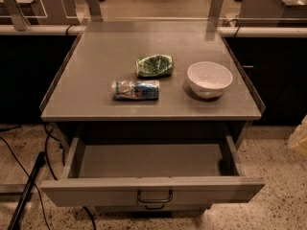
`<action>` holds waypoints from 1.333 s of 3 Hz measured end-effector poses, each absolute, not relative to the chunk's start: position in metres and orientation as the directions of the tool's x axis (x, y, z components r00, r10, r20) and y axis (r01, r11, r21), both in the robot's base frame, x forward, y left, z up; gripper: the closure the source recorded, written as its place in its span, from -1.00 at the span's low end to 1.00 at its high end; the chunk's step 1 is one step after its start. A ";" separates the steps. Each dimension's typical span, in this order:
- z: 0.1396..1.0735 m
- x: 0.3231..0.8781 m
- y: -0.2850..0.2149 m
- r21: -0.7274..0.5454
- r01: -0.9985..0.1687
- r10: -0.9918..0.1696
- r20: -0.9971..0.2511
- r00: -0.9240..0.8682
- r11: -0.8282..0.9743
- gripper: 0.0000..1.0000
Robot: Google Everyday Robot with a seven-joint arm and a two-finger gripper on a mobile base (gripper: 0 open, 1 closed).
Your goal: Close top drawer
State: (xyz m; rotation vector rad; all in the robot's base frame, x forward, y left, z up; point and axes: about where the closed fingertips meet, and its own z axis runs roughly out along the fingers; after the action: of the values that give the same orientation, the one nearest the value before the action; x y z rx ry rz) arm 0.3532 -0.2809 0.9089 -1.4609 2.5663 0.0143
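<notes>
Speckled floor is seen in the bottom corners, and just above it the top drawer is pulled well out across the lower frame. Its long axis runs left-right, with the front panel faced toward the bottom edge. It's probably best pushed flat near the centre handle, straight toward the top, so it isn't racked. Only a pale bit of the end effector is caught at the right edge, beside the table. Apart or together can't be told.
</notes>
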 end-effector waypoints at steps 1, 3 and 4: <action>0.897 0.354 -0.283 -0.068 -0.854 -0.851 -0.162 -0.500 0.515 1.00; 0.816 0.286 -0.267 0.028 -0.849 -0.816 -0.262 -0.516 0.528 1.00; 0.773 0.252 -0.258 0.127 -0.840 -0.762 -0.367 -0.534 0.527 1.00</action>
State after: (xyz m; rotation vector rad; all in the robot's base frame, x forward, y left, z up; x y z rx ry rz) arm 0.2520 -0.2580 0.7727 -1.3439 2.5027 0.4226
